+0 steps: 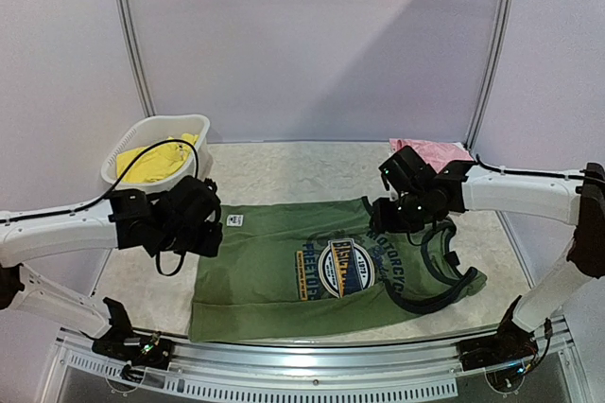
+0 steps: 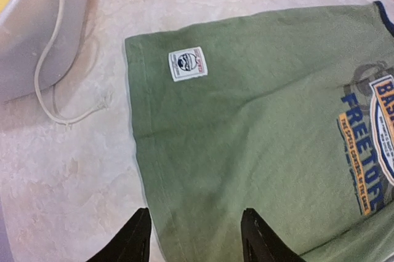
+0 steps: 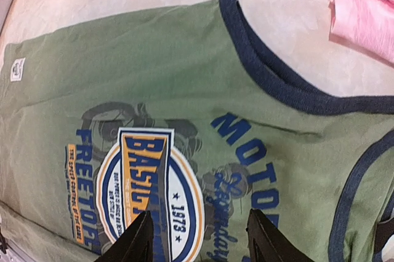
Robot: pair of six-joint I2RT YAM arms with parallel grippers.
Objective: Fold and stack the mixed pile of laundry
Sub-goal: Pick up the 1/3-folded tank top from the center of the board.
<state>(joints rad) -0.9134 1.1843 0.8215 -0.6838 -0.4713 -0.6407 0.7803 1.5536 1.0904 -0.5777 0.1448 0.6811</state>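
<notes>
Two empty: left gripper (image 2: 197, 238), right gripper (image 3: 200, 238), both spread apart over top (image 1: 312, 271) | step: top flat, unfolded | next: pinch edges, fold over.

The tank top (image 1: 284, 280) is olive-green, the shorts (image 1: 156, 165) yellow.

Bright, even light w/ diag shadow across back wall (image 1: 331, 43); wrist cams slightly soft, tank top (image 3: 154, 71) print legible.
</notes>
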